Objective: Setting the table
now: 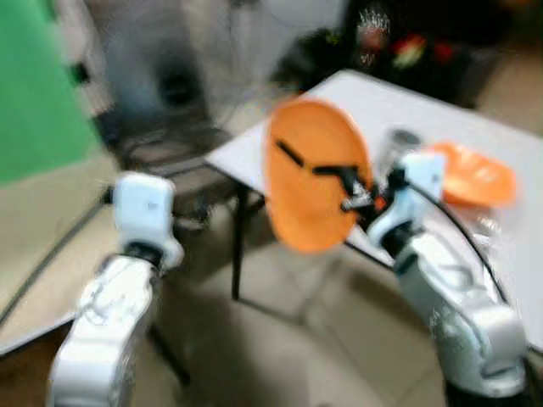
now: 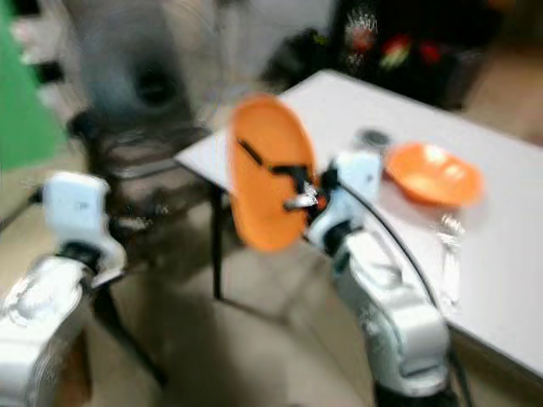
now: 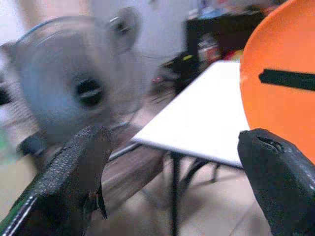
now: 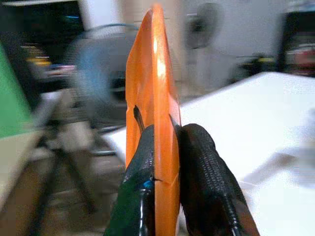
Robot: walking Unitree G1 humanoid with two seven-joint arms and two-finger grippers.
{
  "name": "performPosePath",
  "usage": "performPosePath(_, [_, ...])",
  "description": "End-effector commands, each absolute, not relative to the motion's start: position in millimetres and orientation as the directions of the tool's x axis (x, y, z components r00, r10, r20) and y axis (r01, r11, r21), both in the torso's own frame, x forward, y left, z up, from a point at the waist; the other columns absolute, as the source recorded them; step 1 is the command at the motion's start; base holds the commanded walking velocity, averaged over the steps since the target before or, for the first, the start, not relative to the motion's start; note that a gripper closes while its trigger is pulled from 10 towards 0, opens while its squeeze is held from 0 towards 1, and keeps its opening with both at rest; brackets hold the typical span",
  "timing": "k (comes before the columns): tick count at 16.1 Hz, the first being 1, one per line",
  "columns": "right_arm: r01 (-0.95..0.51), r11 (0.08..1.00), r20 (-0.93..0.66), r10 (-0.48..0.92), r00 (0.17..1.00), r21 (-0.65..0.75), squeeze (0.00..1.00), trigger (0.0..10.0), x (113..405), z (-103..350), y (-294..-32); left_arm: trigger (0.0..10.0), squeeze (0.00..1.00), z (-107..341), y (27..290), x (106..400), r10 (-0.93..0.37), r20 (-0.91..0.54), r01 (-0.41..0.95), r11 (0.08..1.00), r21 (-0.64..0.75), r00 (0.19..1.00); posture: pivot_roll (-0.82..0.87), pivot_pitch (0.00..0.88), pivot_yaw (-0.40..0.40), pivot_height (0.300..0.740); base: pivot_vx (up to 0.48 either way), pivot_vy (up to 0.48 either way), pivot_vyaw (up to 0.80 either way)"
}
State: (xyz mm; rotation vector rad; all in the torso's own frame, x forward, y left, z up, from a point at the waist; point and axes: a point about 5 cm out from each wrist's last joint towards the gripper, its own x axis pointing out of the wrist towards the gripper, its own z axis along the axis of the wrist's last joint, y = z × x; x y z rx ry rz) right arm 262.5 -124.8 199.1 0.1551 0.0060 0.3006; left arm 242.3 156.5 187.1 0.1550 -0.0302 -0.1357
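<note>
Orange plate in right gripper, unlettered

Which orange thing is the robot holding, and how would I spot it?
Find the white table; at its near corner the right hand is raised. It is shut on a flat orange plate, held on edge in the air. The orange bowl beside it rests on the table instead, next to a grey cup.
</note>
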Motion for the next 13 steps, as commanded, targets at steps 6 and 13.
performPosePath(6, [-0.232, 0.951, 0.02, 0.233, 0.972, 0.202, 0.0, 10.0, 256, 198, -125, 10.0, 0.0, 192, 165, 248, -0.137, 0.025, 0.126, 0.96, 0.251, 0.99, -0.03, 0.0, -0.031, 0.74, 0.0, -0.094, -0.79])
performPosePath(13, [-0.245, 0.92, -0.045, 0.271, 0.962, 0.307, 0.0, 10.0, 268, 191, -123, 10.0, 0.0, 187, 166, 240, -0.114, 0.01, 0.112, 0.984, 0.141, 0.993, -0.02, 0.0, -0.025, 0.74, 0.0, -0.043, -0.42])
